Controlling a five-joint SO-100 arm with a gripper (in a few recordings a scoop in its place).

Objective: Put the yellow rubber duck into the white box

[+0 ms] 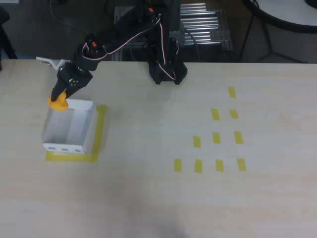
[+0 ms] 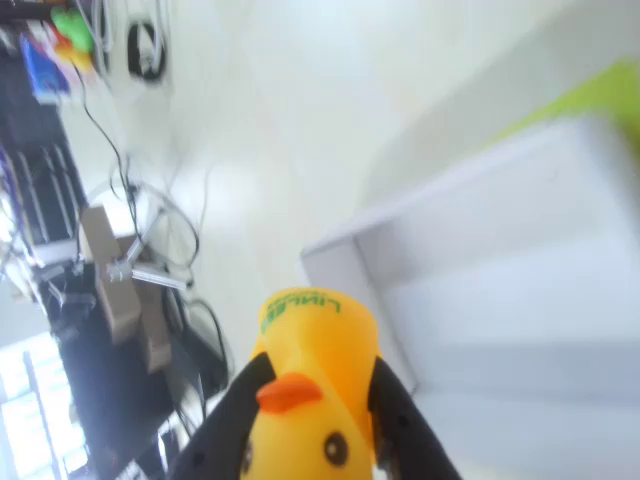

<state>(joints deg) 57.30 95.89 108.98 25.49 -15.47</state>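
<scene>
Between the fingers (image 2: pixel 400 410), yellow rubber duck (image 2: pixel 305 400), above white box (image 2: pixel 500 290) corner

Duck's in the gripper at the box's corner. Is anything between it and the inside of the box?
Nothing visible. The duck hangs in the gripper at the box's far-left corner in the overhead view, and the box is open-topped with nothing seen inside.

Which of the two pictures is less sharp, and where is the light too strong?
Wrist view: the open white cardboard box is smeared and washed out by bright light, while the small yellow rubber duck in the black pincer stays fairly sharp. Overhead view: evenly lit, slightly soft, with mild glare on the pale wooden table.
</scene>
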